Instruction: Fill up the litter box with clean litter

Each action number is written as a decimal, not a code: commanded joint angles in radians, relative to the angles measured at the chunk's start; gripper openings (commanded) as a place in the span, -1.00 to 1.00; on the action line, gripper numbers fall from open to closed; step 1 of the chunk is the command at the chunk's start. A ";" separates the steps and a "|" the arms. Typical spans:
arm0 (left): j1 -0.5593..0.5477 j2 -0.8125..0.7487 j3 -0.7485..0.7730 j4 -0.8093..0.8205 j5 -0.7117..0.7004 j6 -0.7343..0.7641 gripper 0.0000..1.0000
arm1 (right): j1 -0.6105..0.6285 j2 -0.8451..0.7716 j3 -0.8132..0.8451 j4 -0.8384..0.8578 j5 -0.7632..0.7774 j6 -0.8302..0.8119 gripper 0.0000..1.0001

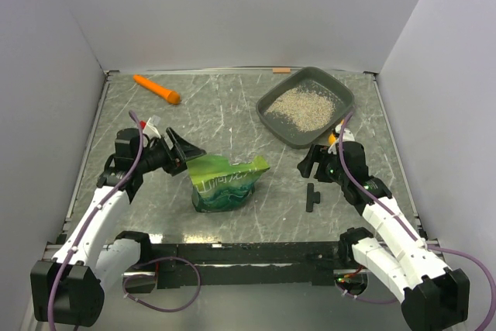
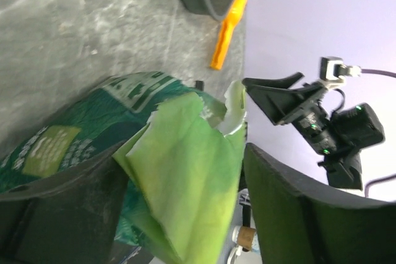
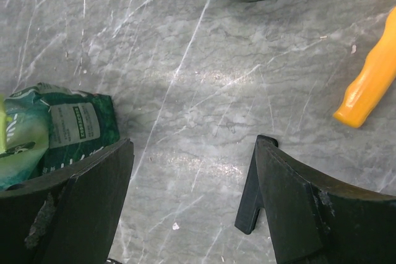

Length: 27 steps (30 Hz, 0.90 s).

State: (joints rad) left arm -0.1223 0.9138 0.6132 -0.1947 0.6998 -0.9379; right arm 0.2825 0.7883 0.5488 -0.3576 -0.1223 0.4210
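- Just right of my left gripper [image 1: 188, 159] lay the bag [image 1: 226, 182], its torn top by my spread fingers [image 2: 303, 214].
- My right gripper [image 1: 309, 181], spread too, sat nearer the box [image 1: 271, 108].

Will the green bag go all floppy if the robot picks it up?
Probably floppy: the green bag is crumpled plastic with a ragged torn top. Likely lightish too, since litter already lies in the litter box. Its glossy skin might slip.
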 commanded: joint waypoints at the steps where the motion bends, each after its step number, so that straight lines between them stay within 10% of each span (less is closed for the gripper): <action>1: -0.002 -0.006 0.008 0.138 0.095 -0.059 0.44 | -0.006 -0.004 -0.010 0.055 -0.016 -0.014 0.71; 13: -0.004 0.028 0.016 0.256 0.260 -0.029 -0.08 | -0.005 0.002 -0.013 0.066 -0.048 -0.016 0.71; 18: -0.004 0.065 0.039 0.247 0.326 0.074 -0.96 | -0.003 -0.001 0.010 0.066 -0.071 -0.021 0.70; 27: -0.005 -0.001 0.108 0.418 0.417 0.235 -0.99 | 0.060 0.003 0.134 0.242 -0.305 -0.158 0.67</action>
State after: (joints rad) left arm -0.1223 0.9726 0.6449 0.0505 1.0111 -0.7952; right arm 0.3092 0.7929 0.5716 -0.2787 -0.2825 0.3527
